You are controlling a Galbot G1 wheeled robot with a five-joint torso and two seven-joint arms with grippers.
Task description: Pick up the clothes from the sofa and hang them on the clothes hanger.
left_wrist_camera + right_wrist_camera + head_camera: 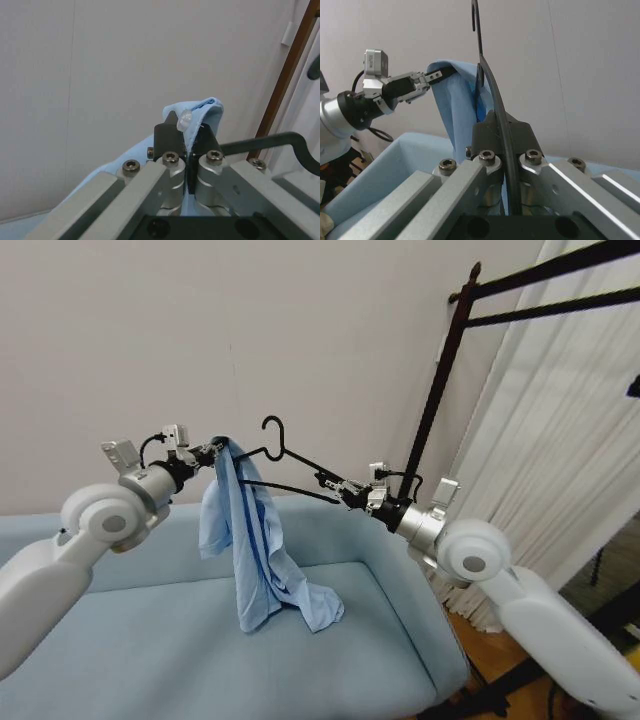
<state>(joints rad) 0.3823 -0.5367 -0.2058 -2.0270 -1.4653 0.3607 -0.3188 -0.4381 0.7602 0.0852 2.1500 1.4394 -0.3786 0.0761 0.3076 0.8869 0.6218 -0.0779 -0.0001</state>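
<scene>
- Above the pale blue sofa (pixel 150 660), both arms are raised and reach toward each other, with a light blue shirt (pixel 255 560) hanging between them.
- On the robot's left, up near the wall, the left gripper (pixel 215 452) is pinched tight on a fold at the shirt's top edge. The left wrist view shows cloth squeezed between its dark pads.
- From the robot's right, the right gripper (pixel 335 485) is clamped on one arm of a black hanger (pixel 290 465). In the right wrist view the thin black bar runs straight between its closed fingers.
- That hanger is held clear of the sofa, hook pointing up, its far end reaching into the shirt just beside the left gripper's hold.
- From that high point the shirt drapes down in long folds — its lower end reaches the level of the sofa seat, though whether it rests there cannot be told.
- Behind the right arm stands a dark clothes rack (pixel 430 410), its pole slanting up to horizontal bars at the top — the hanger is well apart from those bars.
- Beside the rack hangs a white curtain (pixel 560 440).
</scene>
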